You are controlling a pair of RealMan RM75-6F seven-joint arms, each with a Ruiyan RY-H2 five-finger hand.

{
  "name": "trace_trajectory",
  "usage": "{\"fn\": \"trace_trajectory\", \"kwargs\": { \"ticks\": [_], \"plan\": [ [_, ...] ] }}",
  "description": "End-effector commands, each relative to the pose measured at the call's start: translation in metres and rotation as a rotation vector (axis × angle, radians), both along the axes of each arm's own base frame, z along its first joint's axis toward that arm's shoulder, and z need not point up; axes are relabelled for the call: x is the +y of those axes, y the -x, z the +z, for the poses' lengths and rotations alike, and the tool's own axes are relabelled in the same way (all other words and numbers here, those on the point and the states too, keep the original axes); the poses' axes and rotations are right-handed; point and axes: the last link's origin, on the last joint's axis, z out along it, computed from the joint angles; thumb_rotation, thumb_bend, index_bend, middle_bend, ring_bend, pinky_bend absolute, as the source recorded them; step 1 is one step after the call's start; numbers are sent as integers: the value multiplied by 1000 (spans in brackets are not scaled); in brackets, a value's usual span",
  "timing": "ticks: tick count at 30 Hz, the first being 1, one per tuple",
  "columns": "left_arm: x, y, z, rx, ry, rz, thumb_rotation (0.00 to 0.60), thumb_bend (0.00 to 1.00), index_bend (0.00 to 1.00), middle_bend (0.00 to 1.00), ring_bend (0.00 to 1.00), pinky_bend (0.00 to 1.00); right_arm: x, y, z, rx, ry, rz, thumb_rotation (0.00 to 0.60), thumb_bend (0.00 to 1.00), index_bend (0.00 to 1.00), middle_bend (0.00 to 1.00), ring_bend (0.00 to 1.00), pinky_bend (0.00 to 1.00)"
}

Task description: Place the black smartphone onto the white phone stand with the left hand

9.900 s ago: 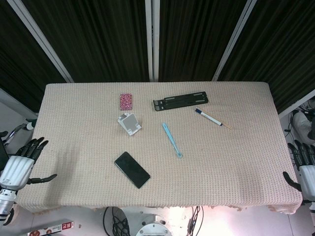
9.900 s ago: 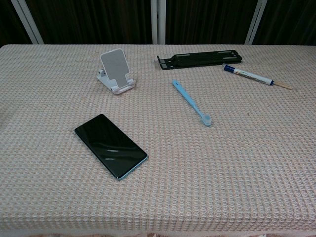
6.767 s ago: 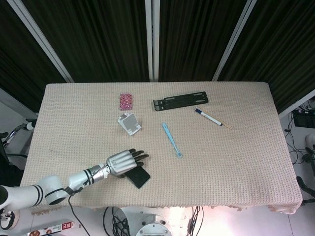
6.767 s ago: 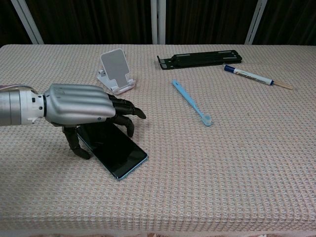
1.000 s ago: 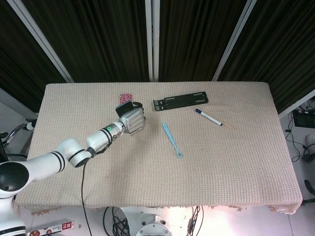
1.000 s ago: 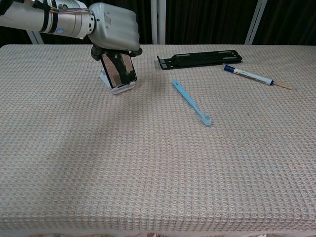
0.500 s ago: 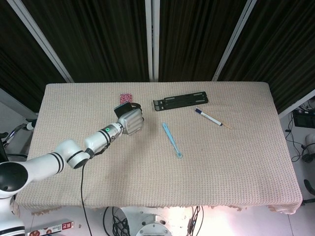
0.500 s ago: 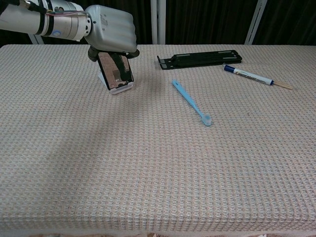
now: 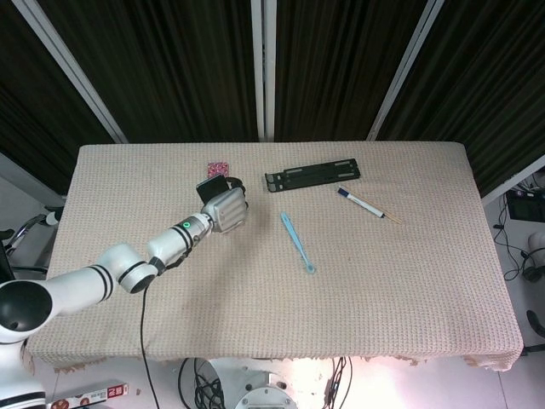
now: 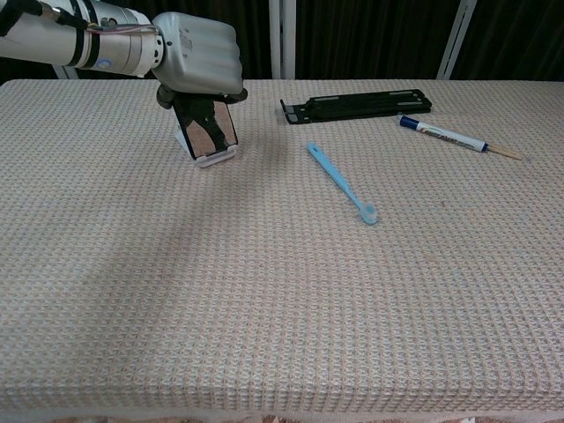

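The black smartphone (image 10: 208,128) leans tilted, glossy screen forward, on the white phone stand (image 10: 214,158) at the tabletop's (image 10: 282,291) far left. The left hand (image 10: 196,55) grips its top edge from above, arm reaching in from the left.

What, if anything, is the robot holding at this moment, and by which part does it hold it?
The left hand holds the black smartphone by its upper end, the lower end down at the white phone stand. The right hand is out of view.

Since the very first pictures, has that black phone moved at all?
Yes. The black phone left the table's near edge and now leans at the white stand, far nearer the black tray, held by the left hand.
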Motion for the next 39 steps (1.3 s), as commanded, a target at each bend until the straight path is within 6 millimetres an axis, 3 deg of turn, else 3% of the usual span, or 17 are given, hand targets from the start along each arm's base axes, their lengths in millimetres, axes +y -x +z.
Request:
{"fn": "trace_trajectory", "kwargs": {
  "ticks": [1, 17, 29, 35, 39],
  "plan": [
    [-1, -1, 0, 1, 1, -1, 600, 342, 148, 242, 234, 348, 0, 0, 0, 1, 0, 1, 600, 198, 0, 0, 0, 0],
    [-10, -5, 5, -31, 13, 3, 600, 282, 86, 91, 105, 289, 1, -1, 0, -3, 6, 5, 600, 198, 0, 0, 0, 0],
    [-10, 4, 14, -50, -1, 53, 600, 261, 76, 48, 84, 260, 5, 0, 2, -1, 14, 4, 600, 198, 0, 0, 0, 0],
    [-12, 5, 16, -86, 7, 85, 600, 131, 63, 34, 74, 234, 4, -2, 2, 1, 13, 11, 600, 198, 0, 0, 0, 0],
    [-13, 6, 19, -100, 3, 84, 600, 100, 61, 32, 72, 226, 4, -3, 1, 2, 14, 13, 600, 198, 0, 0, 0, 0]
  ]
}}
